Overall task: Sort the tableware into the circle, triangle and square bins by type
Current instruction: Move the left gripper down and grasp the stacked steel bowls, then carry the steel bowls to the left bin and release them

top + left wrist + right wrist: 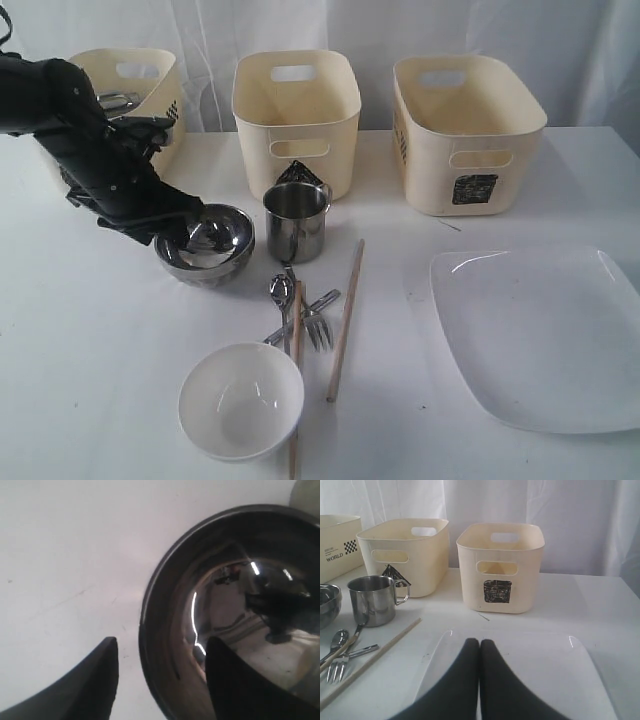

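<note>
My left gripper (195,235) (162,645) is open and straddles the rim of a steel bowl (222,240) (240,605), one finger inside and one outside. A steel mug (296,220) (372,600) stands right of the bowl. In front of them lie the spoon (280,290), fork (318,325), chopsticks (345,320) and white bowl (241,400). My right gripper (480,642) is shut and empty, in front of the white plate (540,340) (550,675). The triangle bin (296,120) (405,555) and square bin (468,130) (501,567) stand at the back.
A third cream tub (130,90) (335,545) stands at the far left behind my left arm, its mark hidden, with something steel (118,100) inside. A white curtain hangs behind the tubs. The plate stops well short of the table's right edge.
</note>
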`<control>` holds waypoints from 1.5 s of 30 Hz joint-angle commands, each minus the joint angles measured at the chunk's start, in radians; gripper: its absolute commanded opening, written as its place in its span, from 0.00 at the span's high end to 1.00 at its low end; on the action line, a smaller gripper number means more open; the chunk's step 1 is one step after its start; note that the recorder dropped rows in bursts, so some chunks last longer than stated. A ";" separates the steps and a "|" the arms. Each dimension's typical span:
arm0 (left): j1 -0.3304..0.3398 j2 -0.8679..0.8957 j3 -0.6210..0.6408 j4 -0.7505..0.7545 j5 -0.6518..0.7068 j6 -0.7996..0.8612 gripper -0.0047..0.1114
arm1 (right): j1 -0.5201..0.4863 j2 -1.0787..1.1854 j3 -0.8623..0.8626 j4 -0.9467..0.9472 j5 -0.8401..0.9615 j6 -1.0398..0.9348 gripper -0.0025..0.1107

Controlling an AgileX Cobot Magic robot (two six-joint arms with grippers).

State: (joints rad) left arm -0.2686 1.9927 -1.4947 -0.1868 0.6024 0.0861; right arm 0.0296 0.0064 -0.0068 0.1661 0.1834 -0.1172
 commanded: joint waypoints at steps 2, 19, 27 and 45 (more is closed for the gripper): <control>-0.004 0.056 0.006 0.007 0.003 0.004 0.48 | 0.002 -0.006 0.007 -0.001 -0.005 0.001 0.98; 0.010 -0.219 -0.125 0.480 0.087 -0.009 0.96 | 0.002 -0.006 0.007 -0.001 -0.005 0.001 0.98; 0.138 -0.241 -0.312 0.589 -0.173 -0.186 0.96 | 0.002 -0.006 0.007 -0.001 -0.005 0.001 0.98; 0.267 0.125 -0.334 0.587 -0.616 -0.299 0.96 | 0.002 -0.006 0.007 0.002 -0.005 0.001 0.98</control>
State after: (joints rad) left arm -0.0023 2.1019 -1.8228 0.3959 0.0209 -0.2008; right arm 0.0296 0.0064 -0.0068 0.1699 0.1834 -0.1172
